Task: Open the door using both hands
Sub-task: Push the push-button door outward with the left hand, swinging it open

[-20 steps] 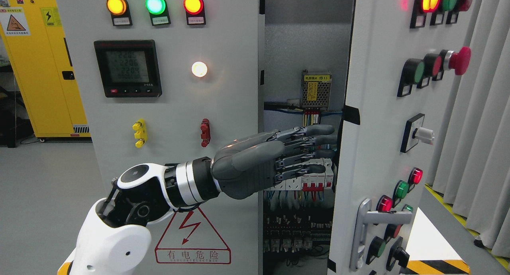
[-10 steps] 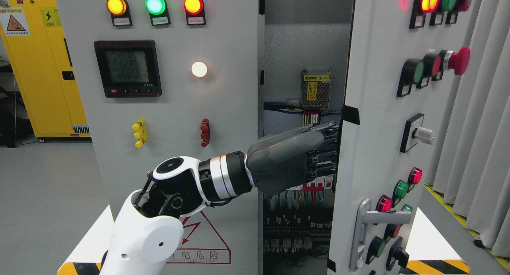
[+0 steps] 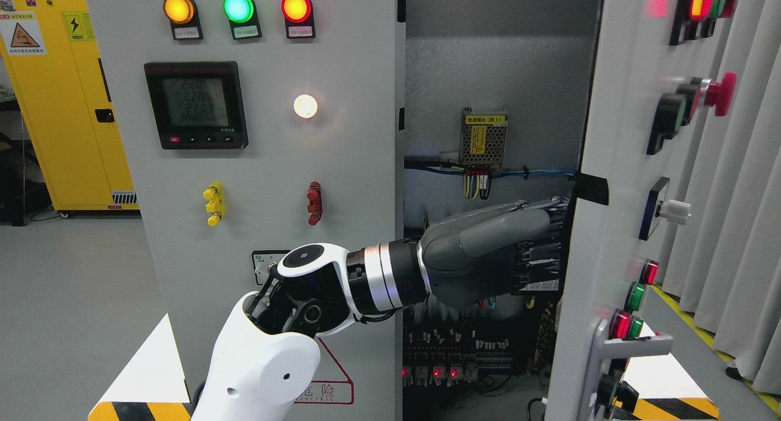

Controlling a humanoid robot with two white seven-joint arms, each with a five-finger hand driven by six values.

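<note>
Left hand [image 3: 488, 250] far forward on a level forearm, fingertips hidden, palm rightward.

Left robot hand [image 3: 488, 259] fingertips hidden behind door [image 3: 586, 256] edge; door's top cropped.

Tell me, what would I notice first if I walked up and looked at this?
Probably the big grey robot left hand in the middle, reaching into the gap behind the edge of the open right door. Then the three glowing lamps, yellow, green and red, at the top of the left door. Inside, a little metal box with a yellow label sits above bundles of wires.
</note>
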